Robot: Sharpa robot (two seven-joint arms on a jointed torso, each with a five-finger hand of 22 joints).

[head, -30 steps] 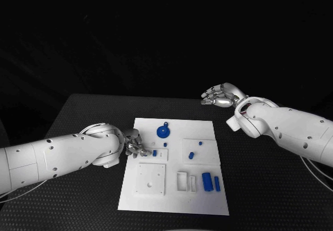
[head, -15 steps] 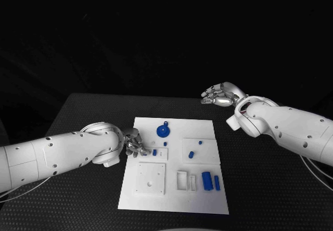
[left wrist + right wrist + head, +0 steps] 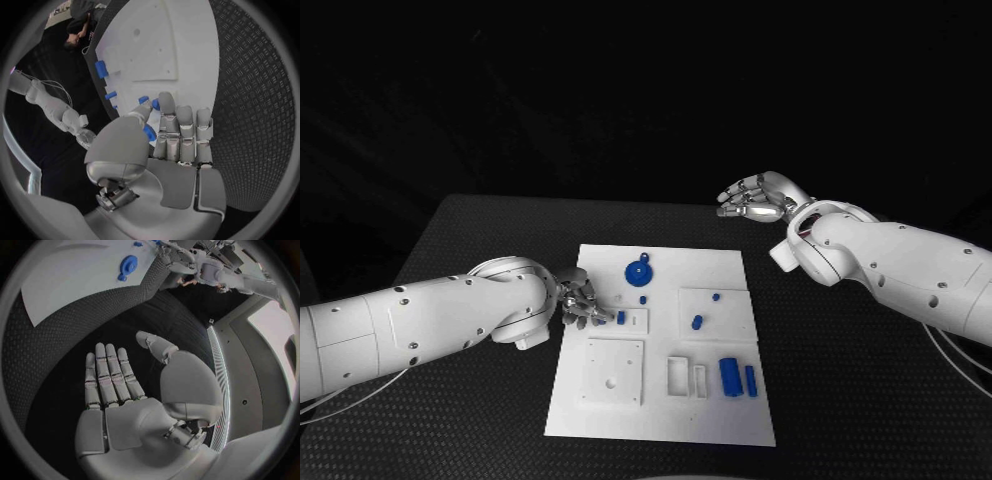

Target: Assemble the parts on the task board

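The white task board point(image 3: 661, 410) lies mid-table and also appears in the left wrist view point(image 3: 181, 30). My left hand point(image 3: 581, 303) hovers at its left edge, over a small white block point(image 3: 635, 320) with a blue peg point(image 3: 620, 319). In the left wrist view, this hand point(image 3: 169, 135) has its thumb and fingers still apart around a small blue part point(image 3: 149, 132). A blue round disc point(image 3: 639, 272) lies near the far edge of the board. My right hand point(image 3: 759, 197) floats beyond the board's far right corner. Its fingers point(image 3: 109, 372) are stretched out and it holds nothing.
The board also carries a blue block point(image 3: 730, 375) and a thin blue bar point(image 3: 751, 380) near the front right. Small blue pieces point(image 3: 697, 322) sit on a raised square. A white square plate point(image 3: 615, 371) with holes lies front left. Black table point(image 3: 877, 400) surrounds the board.
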